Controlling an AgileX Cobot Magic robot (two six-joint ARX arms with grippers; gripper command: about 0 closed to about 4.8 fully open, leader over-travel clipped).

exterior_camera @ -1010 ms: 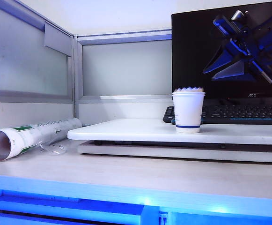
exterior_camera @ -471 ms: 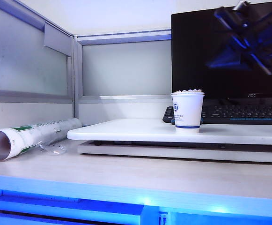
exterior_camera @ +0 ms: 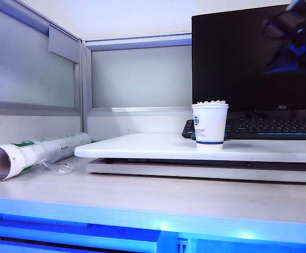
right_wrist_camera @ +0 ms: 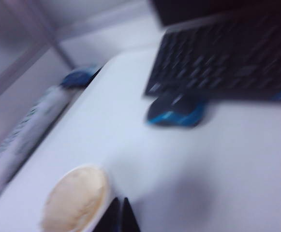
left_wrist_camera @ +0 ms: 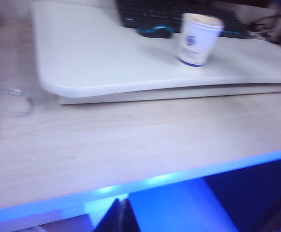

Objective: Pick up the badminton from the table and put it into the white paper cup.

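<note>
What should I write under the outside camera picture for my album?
Badminton sits in the white paper cup on the table; right end effector, shut, hangs high above.

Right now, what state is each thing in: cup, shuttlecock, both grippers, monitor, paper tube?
white paper cup: upright on the table, badminton inside.
badminton: in the cup, feather tips above the rim.
right gripper: shut, empty, high above the table.
left gripper: shut, low at the desk's front edge.
monitor: dark.
paper tube: lying on its side.

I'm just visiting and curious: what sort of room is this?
Most likely an office cubicle desk: a monitor and keyboard stand at the back, grey partition panels wall it in, and a mouse lies on the white board.
</note>
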